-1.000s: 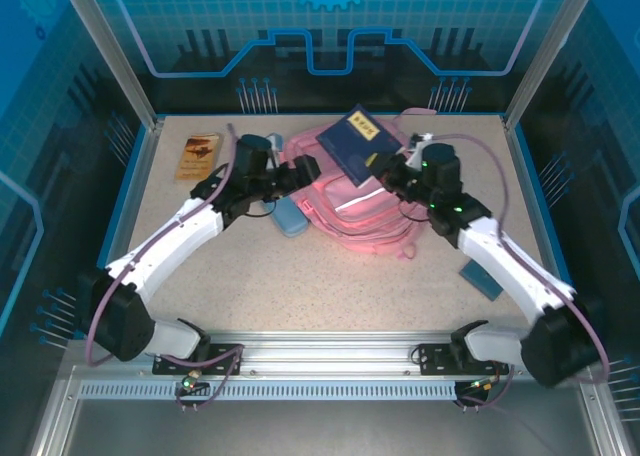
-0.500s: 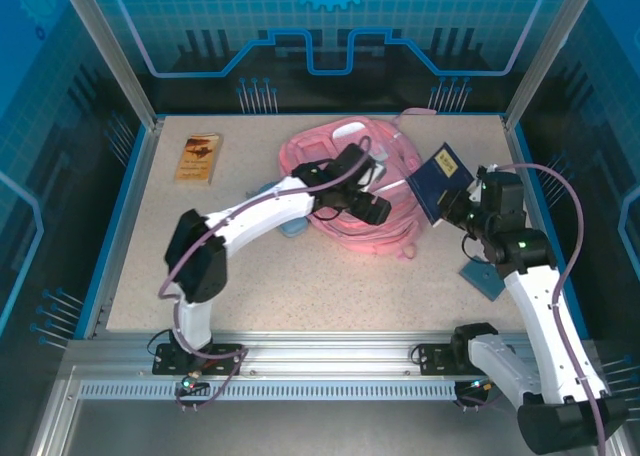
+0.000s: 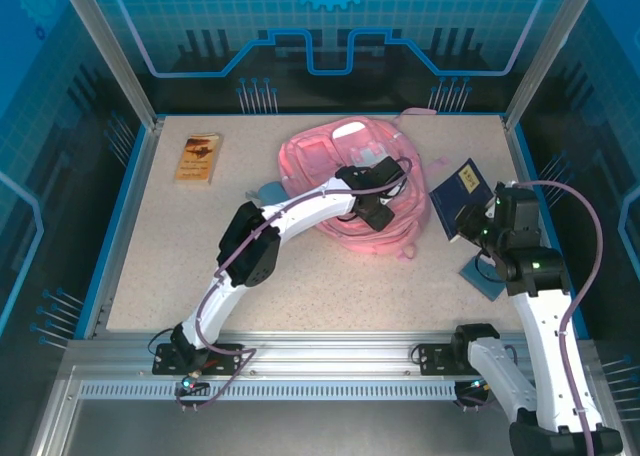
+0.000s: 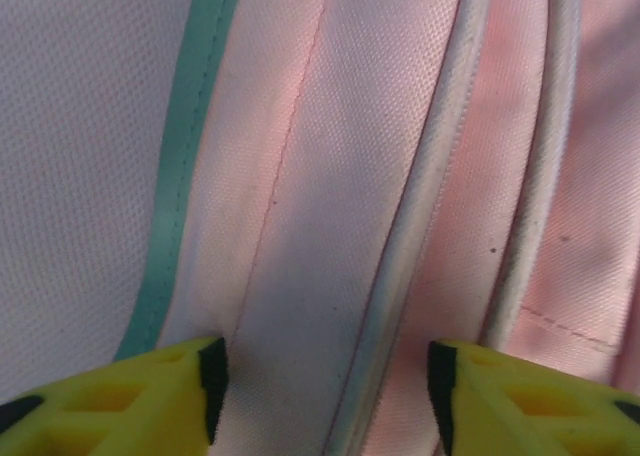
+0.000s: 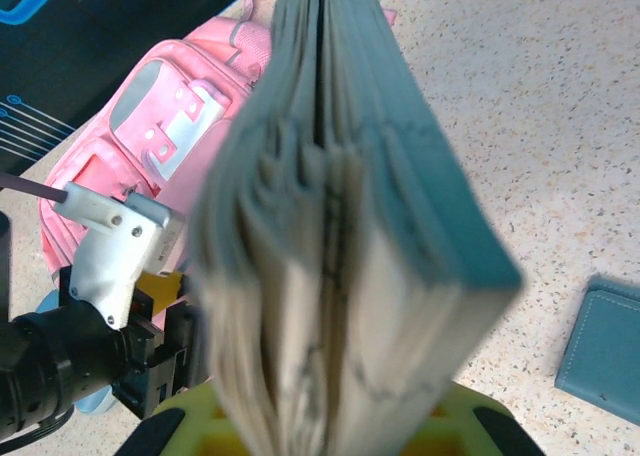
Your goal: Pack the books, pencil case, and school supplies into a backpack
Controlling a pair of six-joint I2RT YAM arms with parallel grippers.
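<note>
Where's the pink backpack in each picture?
Top external: the backpack lies at the far middle of the table, under the left gripper.
Left wrist: its pink fabric runs top to bottom, just beyond the yellow jaws.
Right wrist: it is at upper left, behind the navy book.
Shared landmark: the left gripper over the backpack; in the right wrist view it sits at lower left.

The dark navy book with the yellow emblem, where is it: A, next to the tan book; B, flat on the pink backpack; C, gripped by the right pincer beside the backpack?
C: the right pincer is shut on the thin dark navy book, holding it right of the large pink fabric backpack.
</note>
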